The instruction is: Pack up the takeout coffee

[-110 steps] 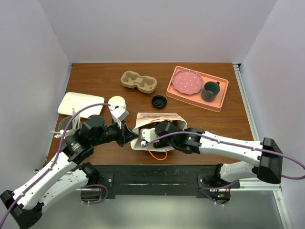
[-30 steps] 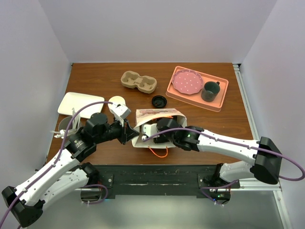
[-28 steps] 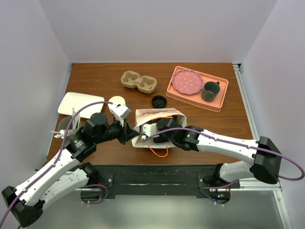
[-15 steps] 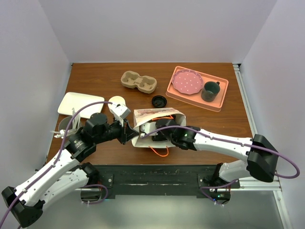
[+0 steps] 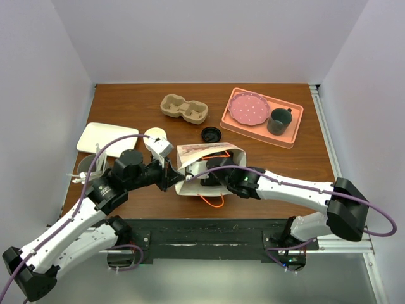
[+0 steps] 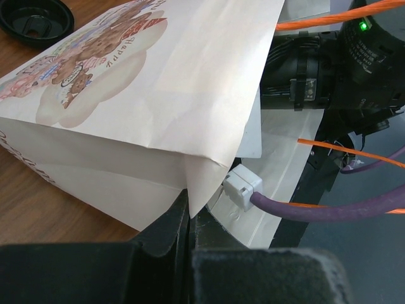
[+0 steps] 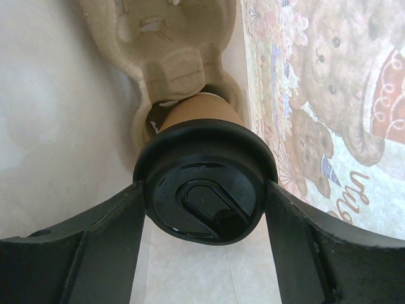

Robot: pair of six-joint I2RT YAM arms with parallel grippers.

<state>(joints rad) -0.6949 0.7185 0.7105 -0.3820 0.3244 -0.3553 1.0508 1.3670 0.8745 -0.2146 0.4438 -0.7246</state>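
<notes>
Where the paper bag (image 5: 204, 152) stands at centre frame, left gripper (image 6: 190, 212) is pinched tight on its edge | right gripper (image 7: 205, 193) inside, clamped on takeout coffee (image 7: 202, 183) lid | its base set in pulp carrier (image 7: 158, 44), upper left.

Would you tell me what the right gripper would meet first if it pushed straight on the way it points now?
The right gripper has the takeout coffee between its fingers; just beyond the cup lies a pulp carrier inside the paper bag, probably first, though depth is unclear.
</notes>
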